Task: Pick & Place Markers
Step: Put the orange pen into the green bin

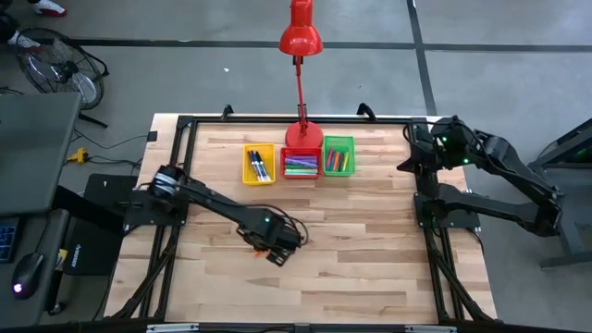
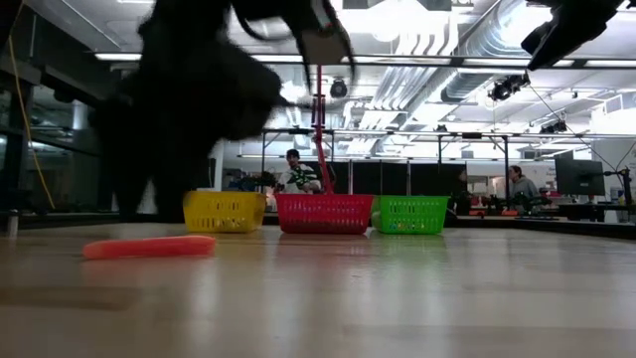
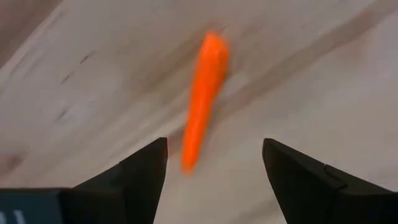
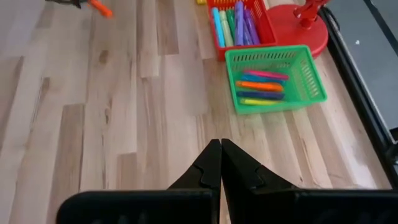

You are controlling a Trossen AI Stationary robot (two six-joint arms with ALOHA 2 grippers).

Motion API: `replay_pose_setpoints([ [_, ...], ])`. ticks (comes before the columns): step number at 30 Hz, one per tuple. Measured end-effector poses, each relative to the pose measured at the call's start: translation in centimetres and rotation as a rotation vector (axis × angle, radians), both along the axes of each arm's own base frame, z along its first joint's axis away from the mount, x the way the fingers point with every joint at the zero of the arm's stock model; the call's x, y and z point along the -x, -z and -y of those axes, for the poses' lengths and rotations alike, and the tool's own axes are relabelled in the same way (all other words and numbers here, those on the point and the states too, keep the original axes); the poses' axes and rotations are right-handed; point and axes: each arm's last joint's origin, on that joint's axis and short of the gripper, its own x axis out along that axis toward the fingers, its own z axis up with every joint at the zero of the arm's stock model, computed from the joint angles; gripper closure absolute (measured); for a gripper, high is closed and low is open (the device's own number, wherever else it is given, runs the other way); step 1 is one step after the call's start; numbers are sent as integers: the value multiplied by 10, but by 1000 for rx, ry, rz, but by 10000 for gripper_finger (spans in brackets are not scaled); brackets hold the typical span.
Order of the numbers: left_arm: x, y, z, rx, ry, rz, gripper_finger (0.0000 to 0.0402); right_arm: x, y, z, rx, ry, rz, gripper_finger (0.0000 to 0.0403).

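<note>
Left gripper [image 3: 214,165] is hanging with fingers spread over a lone orange marker [image 3: 203,99] lying flat on the table [image 1: 370,259].

The approach is calling for a straight descent, jaws straddling the marker's middle before closing. The right gripper [image 4: 220,163] is resting clenched and empty by the table's right edge. Yellow bin [image 1: 258,165], red bin [image 1: 301,164] and green bin [image 1: 339,155] are holding markers near the red lamp [image 1: 301,37]; nothing is blocking the path.

Hidden or unclear:
- Orange marker [image 3: 202,102]: blurred in left wrist view; cap end cannot be told. High view: mostly hidden under left claw [image 1: 268,250].
- Left arm [image 2: 199,89]: dark blur in low view, cut off at top edge.
- Markers in yellow bin [image 1: 259,164]: too small to count.
</note>
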Motion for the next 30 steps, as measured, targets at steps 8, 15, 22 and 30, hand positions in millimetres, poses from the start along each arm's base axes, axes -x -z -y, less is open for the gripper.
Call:
replay_pose_setpoints([
  [8, -4, 20, 0, -53, 150, -12, 160, 6, 1, -4, -13, 3, -15, 403],
  [15, -13, 33, 2, -74, 176, 36, 163, 9, 3, -6, -26, 11, -38, 403],
  [22, -15, 40, 3, -58, 188, 36, 163, 10, 2, -7, -27, 13, -33, 403],
  [30, -16, 45, 4, -13, 209, 18, 196, 10, 2, -7, -26, 16, -33, 403],
])
